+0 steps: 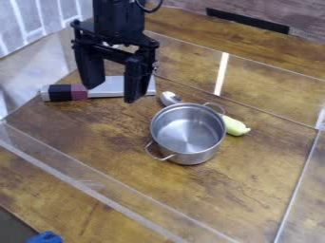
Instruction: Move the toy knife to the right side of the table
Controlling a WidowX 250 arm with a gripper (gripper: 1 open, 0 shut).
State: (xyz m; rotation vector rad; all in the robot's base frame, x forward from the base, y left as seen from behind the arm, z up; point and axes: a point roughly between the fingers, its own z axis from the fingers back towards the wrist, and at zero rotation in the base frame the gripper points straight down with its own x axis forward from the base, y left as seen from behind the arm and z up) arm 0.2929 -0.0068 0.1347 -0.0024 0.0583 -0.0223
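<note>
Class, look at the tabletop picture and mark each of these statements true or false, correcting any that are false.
1. The gripper hangs over the toy knife with its fingers spread. True.
2. The toy knife lies inside the pot. False: it lies flat on the table, left of the pot.
3. The pot has nothing in it. True.
4. The small yellow-green piece sits to the left of the knife. False: it lies against the pot's right side.
5. The metal spoon lies between the knife and the pot. True.
6. The knife is lifted off the table. False: it rests on the wood, not gripped.
</note>
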